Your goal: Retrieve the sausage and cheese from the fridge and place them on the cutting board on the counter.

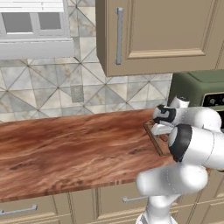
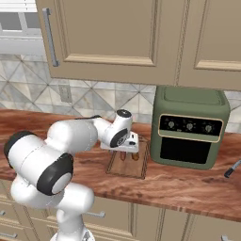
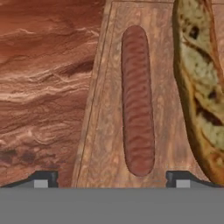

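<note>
The gripper (image 3: 111, 177) is being held just above the board (image 3: 103, 144), its two dark fingertips (image 3: 41, 178) spread wide apart with nothing clamped between them. The sausage (image 3: 138, 100), a smooth dark red rod with rounded ends and faint ribbing, is lying flat on the board, lined up with the gap between the fingertips. Just beside it on the board a piece of bread is resting, a yellowish-olive length with a mottled face and a brownish crust. The board is being shown as a flat slab of pale brown wood with a darker rim, sitting on the glossy reddish wood-grain counter (image 1: 65, 144). Farther back on the counter, right of the board, a boxy green oven (image 2: 190, 127) with three knobs is standing against the tiled wall (image 1: 52, 87).
</note>
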